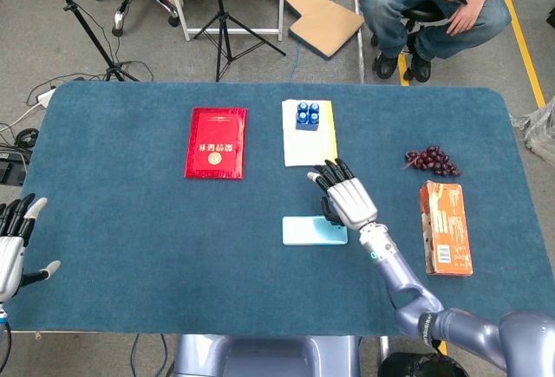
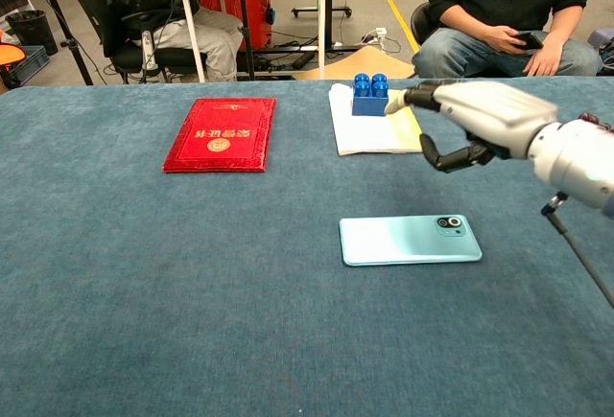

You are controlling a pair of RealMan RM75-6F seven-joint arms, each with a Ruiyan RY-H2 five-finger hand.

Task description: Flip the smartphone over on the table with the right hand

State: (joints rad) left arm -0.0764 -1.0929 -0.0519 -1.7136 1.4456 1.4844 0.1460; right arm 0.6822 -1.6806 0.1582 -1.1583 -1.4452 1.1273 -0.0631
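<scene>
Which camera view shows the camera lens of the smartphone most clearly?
The chest view: the smartphone lies flat, back up, and its lens sits plainly at its right end. In the head view the smartphone is small, and the right hand hangs near that end, so the lens is hard to see.

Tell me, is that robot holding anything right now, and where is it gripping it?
Nothing is held. The right hand hangs open above the smartphone, which lies flat on the table. The left hand is empty too.
</scene>
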